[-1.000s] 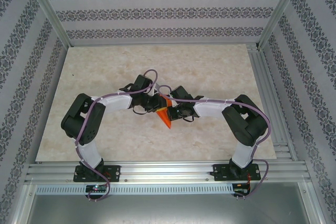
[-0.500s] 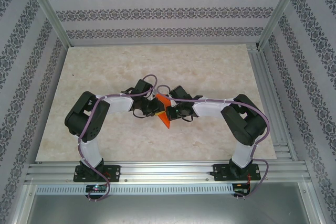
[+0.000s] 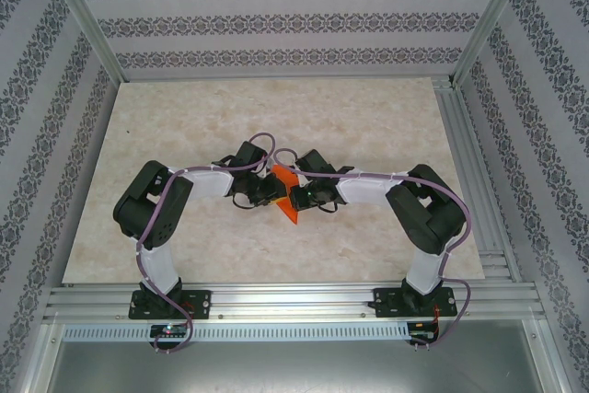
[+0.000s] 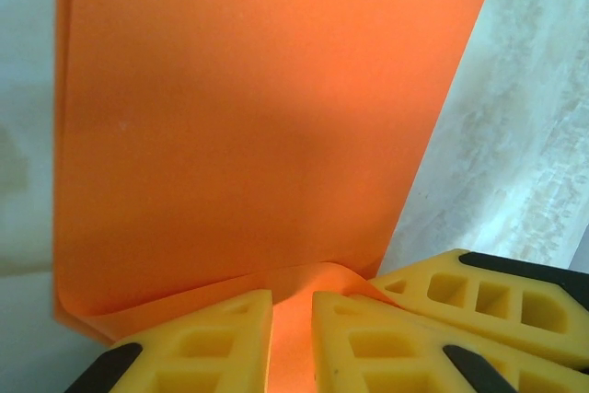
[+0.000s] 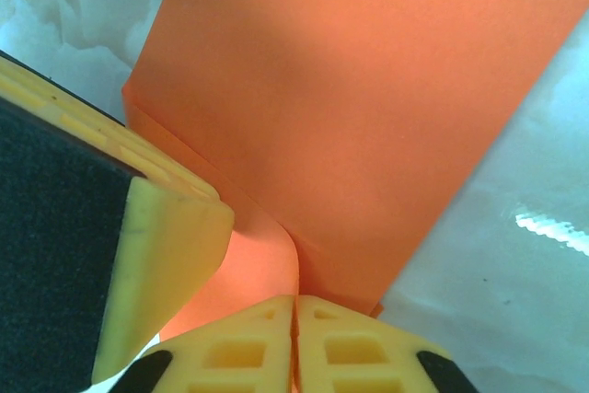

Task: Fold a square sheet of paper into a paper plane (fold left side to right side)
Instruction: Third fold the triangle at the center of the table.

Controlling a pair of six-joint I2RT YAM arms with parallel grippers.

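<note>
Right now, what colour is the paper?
The paper is bright orange; left wrist view shows it best.

a pale marbled bench (image 3: 184,126) is closed in on three sides by a back wall (image 3: 276,25), a left wall (image 3: 37,108) and a right wall (image 3: 552,126), all papered in grey patterned stripes. silver frame posts (image 3: 81,20) are set at the back corners. ribbed metal rails (image 3: 285,299) are laid along the near edge, and a grey metal sheet (image 3: 276,365) is seen below them.
</note>
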